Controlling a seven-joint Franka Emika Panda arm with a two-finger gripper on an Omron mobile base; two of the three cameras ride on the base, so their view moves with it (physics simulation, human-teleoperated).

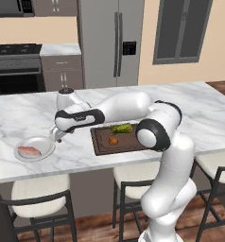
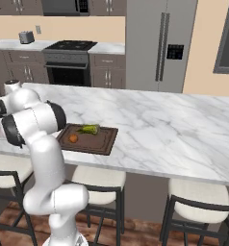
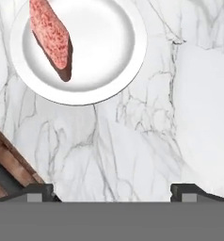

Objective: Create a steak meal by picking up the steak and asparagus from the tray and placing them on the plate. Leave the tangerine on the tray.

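The bumpy red steak (image 3: 49, 32) lies on the round shiny plate (image 3: 118, 70). The gripper (image 3: 111, 192) is wide apart over marble, holding nothing.

The arm (image 1: 133, 106) rises from the base at lower right of the left base view, bends at the elbow (image 1: 154, 133) and reaches leftward. The wrist (image 1: 76, 118) is folded downward. The gripper (image 1: 56, 137) points down, fingers (image 3: 36, 192) spread wide apart with nothing between them. In the hand view both fingertips show at the bottom edge.
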